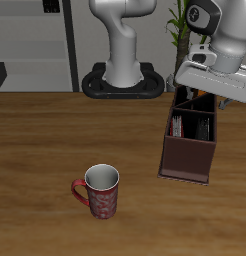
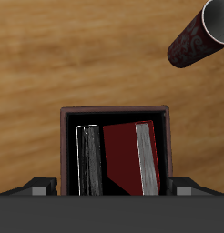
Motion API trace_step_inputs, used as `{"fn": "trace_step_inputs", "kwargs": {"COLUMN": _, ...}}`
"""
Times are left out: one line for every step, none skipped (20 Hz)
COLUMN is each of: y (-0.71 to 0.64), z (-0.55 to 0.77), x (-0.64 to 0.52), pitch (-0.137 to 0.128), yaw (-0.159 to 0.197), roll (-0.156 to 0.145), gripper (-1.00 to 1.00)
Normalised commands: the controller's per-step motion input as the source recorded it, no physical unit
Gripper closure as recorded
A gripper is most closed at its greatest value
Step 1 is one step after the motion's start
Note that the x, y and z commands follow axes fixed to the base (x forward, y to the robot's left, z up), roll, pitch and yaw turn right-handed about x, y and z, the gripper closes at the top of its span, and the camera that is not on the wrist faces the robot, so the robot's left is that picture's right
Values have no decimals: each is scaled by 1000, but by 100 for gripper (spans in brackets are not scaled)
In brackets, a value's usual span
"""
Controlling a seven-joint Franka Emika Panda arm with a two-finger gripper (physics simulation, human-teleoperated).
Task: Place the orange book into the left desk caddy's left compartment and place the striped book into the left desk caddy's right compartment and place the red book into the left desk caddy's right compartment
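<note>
Caddy (image 2: 115, 116) compartment holds striped book (image 2: 88, 162) beside red book (image 2: 130, 159)

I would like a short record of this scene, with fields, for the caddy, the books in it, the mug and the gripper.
caddy: left desk caddy, dark maroon-brown box on the wooden table
books seen in one compartment: striped book and red book, standing side by side
orange book: partly visible in the exterior view, under the gripper
mug: red-patterned mug, upright, apart from the caddy, nearer the table's front edge
gripper: above the caddy's far end; fingers spread wide, open
</note>
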Motion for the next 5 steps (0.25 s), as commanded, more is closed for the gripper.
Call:
{"fn": "trace_step_inputs", "kwargs": {"y": 23, "z": 47, "x": -13, "pitch": 28, "yaw": -15, "roll": 40, "gripper": -100}}
{"fn": "trace_step_inputs", "kwargs": {"y": 19, "z": 8, "x": -101, "pitch": 44, "yaw": -54, "roll": -5, "gripper": -100}}
{"fn": "trace_step_inputs", "kwargs": {"y": 136, "z": -3, "x": -187, "pitch": -6, "yaw": 85, "roll": 48, "gripper": -100}}
{"fn": "trace_step_inputs", "kwargs": {"y": 45, "z": -30, "x": -229, "pitch": -16, "yaw": 40, "roll": 42, "gripper": -100}}
{"fn": "trace_step_inputs", "kwargs": {"y": -5, "z": -25, "x": -273, "pitch": 16, "yaw": 30, "roll": 39, "gripper": -100}}
